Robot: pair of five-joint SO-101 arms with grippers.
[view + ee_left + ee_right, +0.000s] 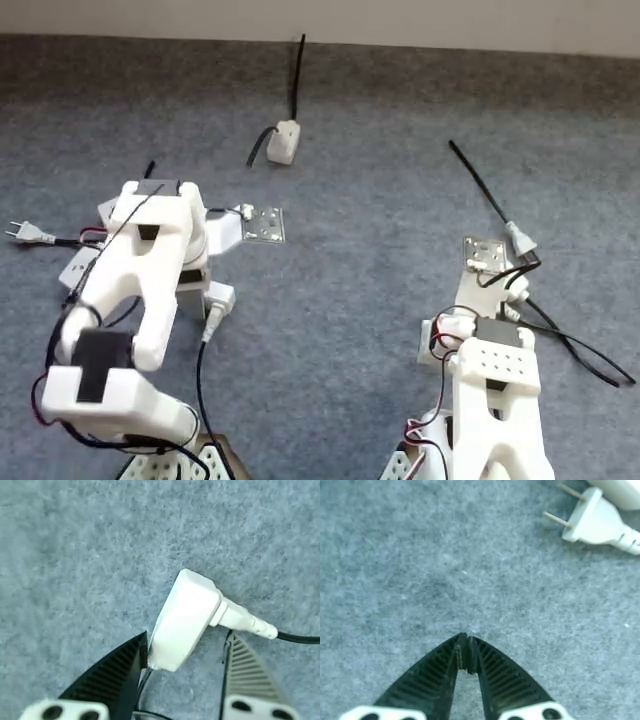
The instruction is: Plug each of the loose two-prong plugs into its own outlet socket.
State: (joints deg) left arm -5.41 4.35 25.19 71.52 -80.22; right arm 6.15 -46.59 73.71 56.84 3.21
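Observation:
A white outlet socket [185, 617] on a black cord lies on the grey carpet between the fingers of my left gripper [187, 636], which is open; one fingertip touches the socket's side and the other stands apart. From above, this socket [215, 305] pokes out from under the left arm. My right gripper [468, 640] is shut on nothing, low over bare carpet. A white two-prong plug [595, 517] lies some way ahead of it. In the high view that plug [518, 240] sits by the right arm. A second plug [25, 233] lies at the far left.
Another white socket [283, 143] with a black cord lies at the back centre. Black cords [575, 350] trail over the carpet to the right of the right arm. Open carpet spreads between the two arms.

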